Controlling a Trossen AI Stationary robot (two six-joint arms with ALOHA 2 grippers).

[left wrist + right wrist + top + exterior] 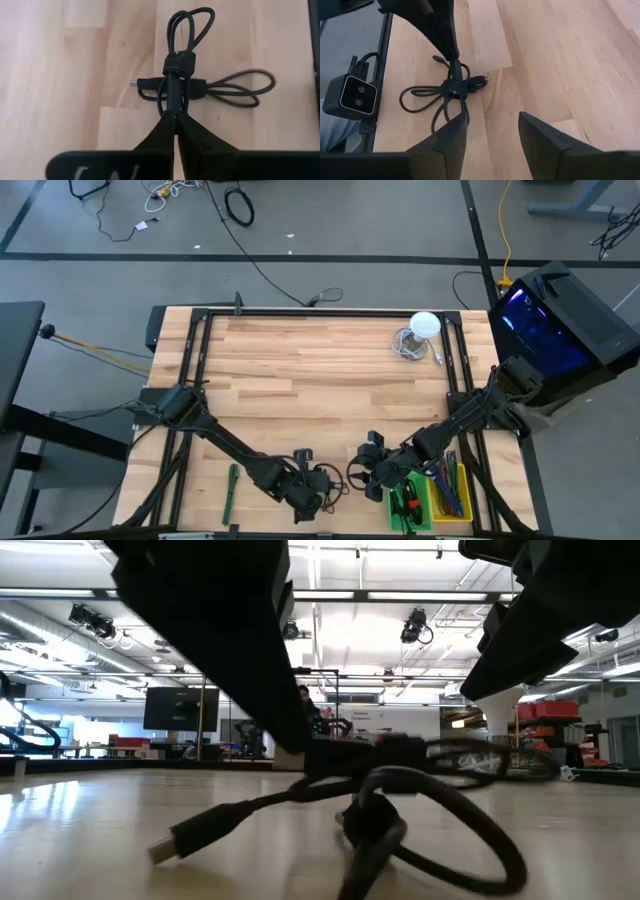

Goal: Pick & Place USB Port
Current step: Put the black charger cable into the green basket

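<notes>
The main risk, as I judge it, lies in the grip itself: the left gripper point(175, 116) has its fingers pinched together on only a thin strand of the bundled USB cable point(186, 86), at the bundle's 6 o'clock side in the left wrist view. If the arm lifts fast, that strand could slip out, or the loops could swing and catch on the right gripper point(490, 131) close by. The strap at the bundle's middle could also let a loop slide free, so that the plug drags over the table point(300, 370).

In the low view the cable point(400, 805) lies partly on the wood, its plug end resting toward 8 o'clock, so it is barely raised, if at all. The left gripper is clenched on the cable; no gap shows between its tips.

The right gripper hangs released, jaws spread wide with bare wood between them, touching nothing; in its own view the cable point(451, 89) lies ahead, just beyond its fingers.

From above, the cable point(335, 480) sits at about 6 o'clock on the table, between the two grippers. Farther off at 5 o'clock stands a green bin point(404, 522) of small parts, a likely drop place.
</notes>
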